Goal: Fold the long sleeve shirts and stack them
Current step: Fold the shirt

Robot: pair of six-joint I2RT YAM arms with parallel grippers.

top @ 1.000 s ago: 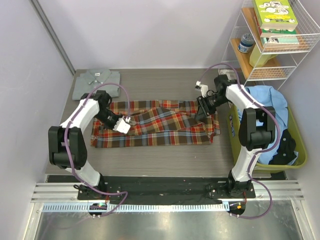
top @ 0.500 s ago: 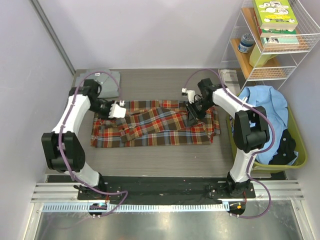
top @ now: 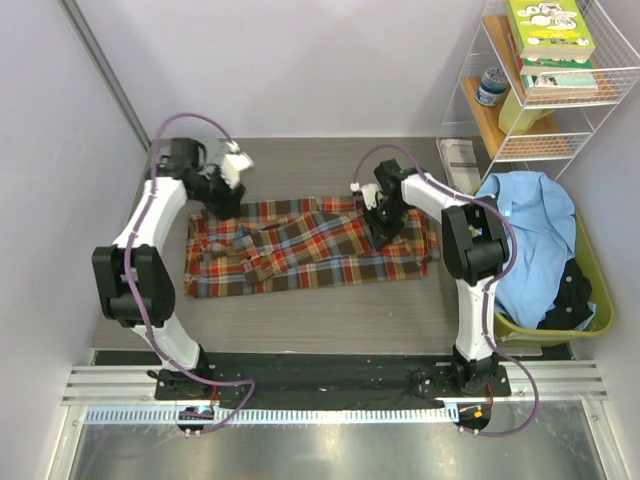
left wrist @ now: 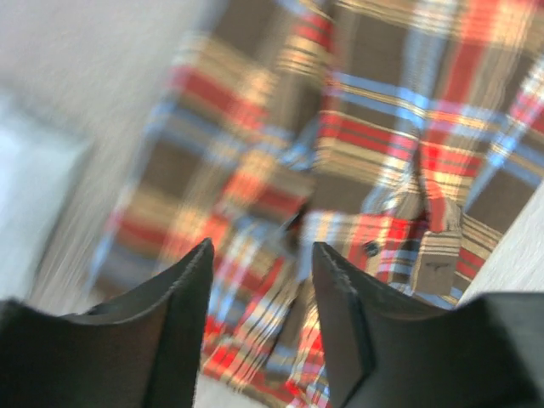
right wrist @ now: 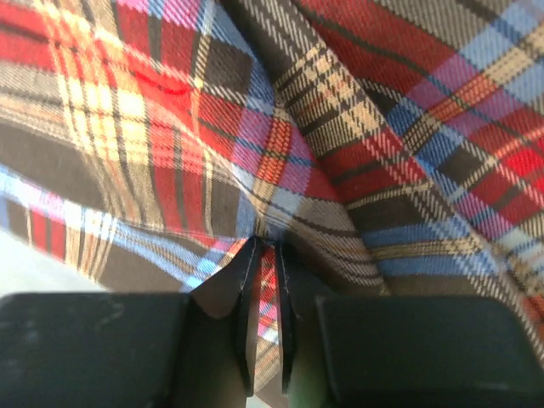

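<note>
Plaid shirt spread out, one gripper on it, one above it.
The plaid flannel shirt (top: 310, 250) lay flat across the middle of the table (top: 330, 160). Near its far right corner the right gripper (right wrist: 268, 245) pinched a fold of the plaid between its fingers. The left gripper (left wrist: 262, 251) hung over the far left corner, fingers apart with nothing between them. A green basket (top: 604, 290) holding blue cloth stood at the right.
</note>
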